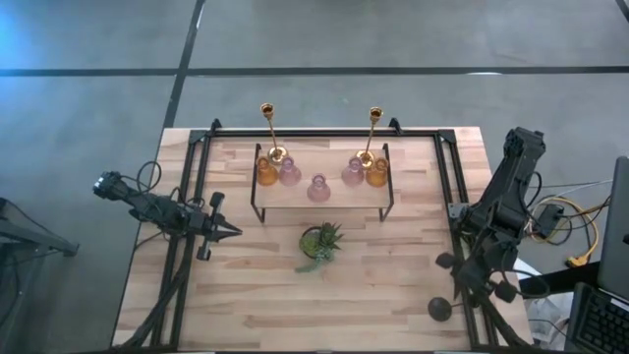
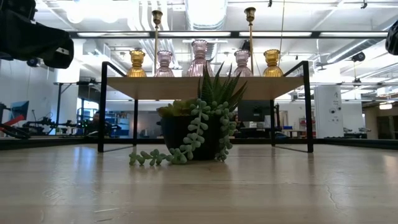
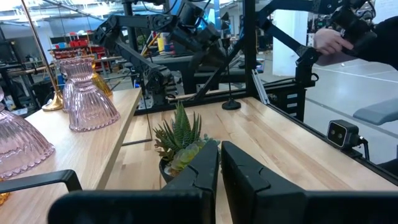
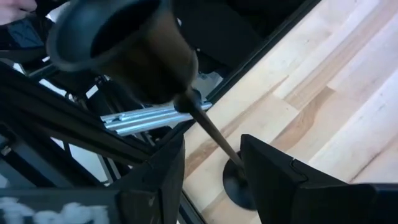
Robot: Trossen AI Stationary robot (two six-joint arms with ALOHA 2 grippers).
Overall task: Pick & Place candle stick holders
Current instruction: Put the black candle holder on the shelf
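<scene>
The right gripper [image 4: 211, 171] stands with its fingers spread either side of the thin stem of the black candle holder [image 4: 205, 127], not pinching it; the holder stands on its round base at the near right corner of the wooden table [image 1: 393, 285], tilted in the wrist view so its cup looms close to the camera. Farther out, the left gripper [image 1: 233, 232] waits shut over the table's left side, pointing toward the small green plant [image 1: 321, 242]. Behind the plant, the low shelf [image 1: 319, 204] carries two gold candle holders [image 1: 269, 133], three pink glass holders [image 1: 318, 187] and two amber glass holders [image 1: 266, 171].
</scene>
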